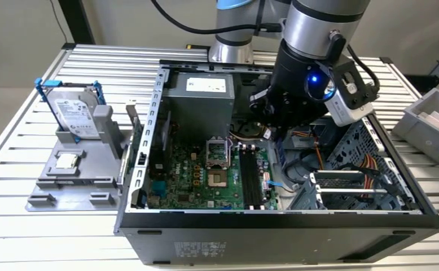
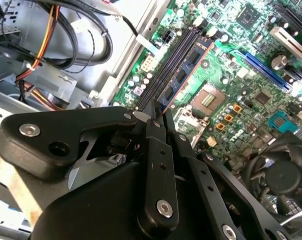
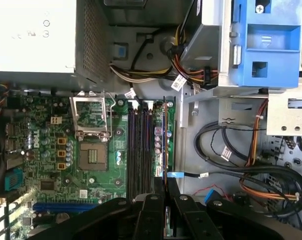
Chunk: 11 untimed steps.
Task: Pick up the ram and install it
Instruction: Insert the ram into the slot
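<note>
The work surface was a table (image 1: 23,141) of ribbed aluminium slats, with a plain pale wall behind it. On it lay an open black computer case (image 1: 280,237), its green motherboard (image 1: 197,180) facing up. Towards the exterior view's left stood a grey moulded holder (image 1: 69,180) carrying a silver hard drive (image 1: 77,116) upright in a blue frame and a small square processor chip (image 1: 66,162) lying flat. A grey bin (image 1: 430,121) sat at the exterior view's right edge. The grey metal power supply (image 1: 201,99) bore a white printed label, and small white tags hung on the bundled cables; I left their print unread. The arm reached down into the case from above. The ram (image 2: 188,70), a thin bluish stick with dark chips along its face, stood on edge at the row of long black memory slots (image 3: 135,150), on the side of the row away from the square metal-framed processor socket (image 3: 93,152). In both wrist views the gripper (image 3: 164,182) had its 2 black fingers drawn narrow, pinching the middle of the ram's upper edge between them. A blue plastic drive bracket (image 3: 266,45) and loops of orange, yellow and black wire lay beside the board, and a round black fan (image 2: 283,175) sat near the socket.
</note>
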Motion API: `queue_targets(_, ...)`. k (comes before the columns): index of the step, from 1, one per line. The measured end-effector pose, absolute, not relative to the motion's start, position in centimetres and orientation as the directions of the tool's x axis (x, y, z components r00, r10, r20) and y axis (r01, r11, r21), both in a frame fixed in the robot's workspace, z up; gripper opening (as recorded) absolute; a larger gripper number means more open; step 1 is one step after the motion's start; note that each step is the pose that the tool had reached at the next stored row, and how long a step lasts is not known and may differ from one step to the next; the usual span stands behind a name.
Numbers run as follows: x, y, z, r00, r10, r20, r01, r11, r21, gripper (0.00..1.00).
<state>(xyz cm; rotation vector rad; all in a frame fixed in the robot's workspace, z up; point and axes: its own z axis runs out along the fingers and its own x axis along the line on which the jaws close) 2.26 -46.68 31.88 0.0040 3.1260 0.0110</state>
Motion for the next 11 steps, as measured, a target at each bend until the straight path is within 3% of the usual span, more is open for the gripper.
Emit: queue_targets(11,2.3,-46.7,30.8,-1.000,0.006,-0.016,0.006,1.000,0.007,0.00)
